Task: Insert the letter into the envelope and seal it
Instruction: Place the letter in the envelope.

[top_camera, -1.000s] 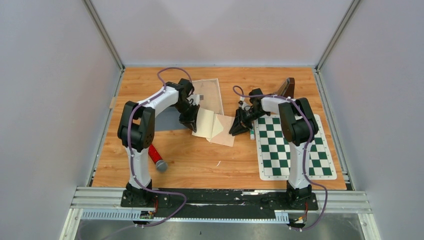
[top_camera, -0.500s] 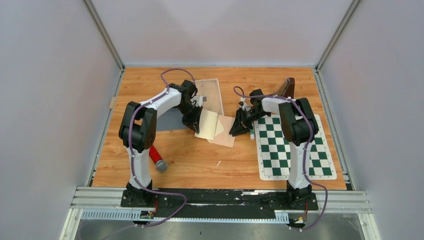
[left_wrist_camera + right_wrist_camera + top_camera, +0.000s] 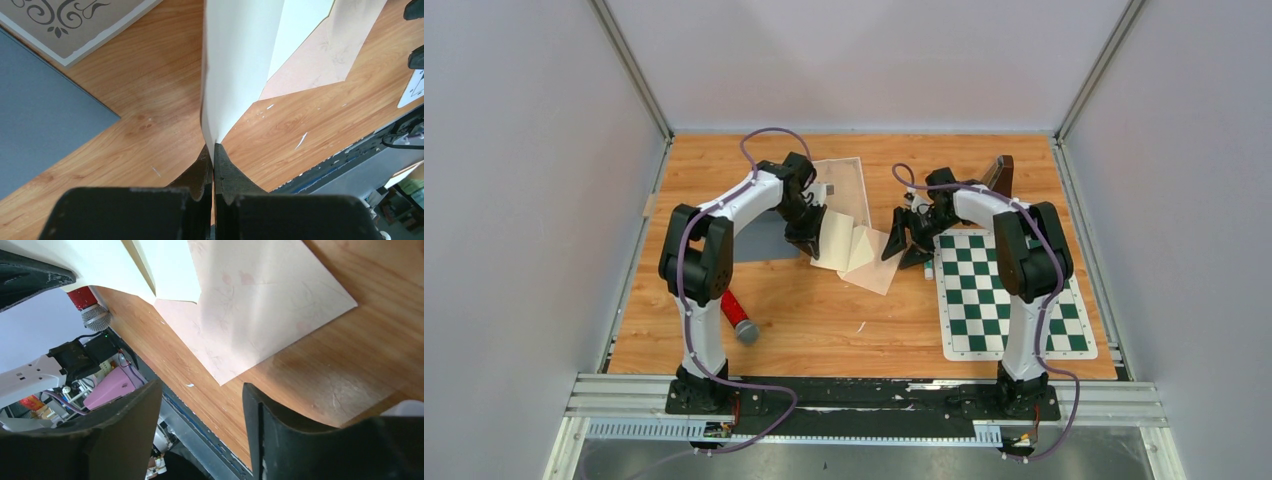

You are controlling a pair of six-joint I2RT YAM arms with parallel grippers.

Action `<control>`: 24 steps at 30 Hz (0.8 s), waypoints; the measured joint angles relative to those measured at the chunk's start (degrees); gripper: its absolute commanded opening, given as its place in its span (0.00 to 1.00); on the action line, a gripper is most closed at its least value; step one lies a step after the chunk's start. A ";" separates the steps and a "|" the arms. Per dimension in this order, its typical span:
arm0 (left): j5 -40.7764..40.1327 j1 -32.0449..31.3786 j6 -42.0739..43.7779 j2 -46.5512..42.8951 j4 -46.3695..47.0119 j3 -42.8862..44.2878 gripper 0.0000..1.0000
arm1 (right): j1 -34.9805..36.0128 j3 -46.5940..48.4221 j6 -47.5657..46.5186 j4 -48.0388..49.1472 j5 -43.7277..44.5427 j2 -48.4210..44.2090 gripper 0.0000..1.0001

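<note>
the left gripper [image 3: 214, 150] pinched the cream letter [image 3: 235, 65] by its edge, its far end over the pink envelope [image 3: 260, 305] on the table [image 3: 320, 370]; the right gripper [image 3: 202, 405] stood spread beside the envelope.

Cream letter [image 3: 240, 60], pale pink faintly flowered envelope [image 3: 260, 315], green-and-white chequered mat [image 3: 1009, 300], grey sheet [image 3: 40, 130].

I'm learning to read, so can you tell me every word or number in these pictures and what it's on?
No words or numbers can be read here.
The brown card: only curly swirls, no letters.
The envelope: faint flower pattern only.
The letter: blank on the side shown.
The checkered mat: squares, and marks on its white border too small to read.
</note>
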 measured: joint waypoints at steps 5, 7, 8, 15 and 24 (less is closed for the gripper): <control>-0.66 0.00 0.02 -0.24 0.07 0.46 0.00 | 0.00 -1.14 1.25 -0.94 1.73 -0.35 0.72; -0.81 0.00 0.04 -0.24 0.07 0.63 0.00 | 0.00 -1.49 2.05 -1.09 2.23 0.00 0.72; -0.83 -0.02 0.09 -0.24 0.11 0.63 0.00 | 0.00 -1.49 2.75 -1.09 2.10 0.28 0.72; -0.70 -0.35 1.38 -0.24 0.28 0.61 0.00 | 0.02 -1.16 6.80 -0.61 -0.39 1.99 0.71; -0.85 -2.45 2.36 -0.24 0.98 -0.39 0.00 | 0.26 -2.40 10.69 2.21 -3.93 2.99 0.68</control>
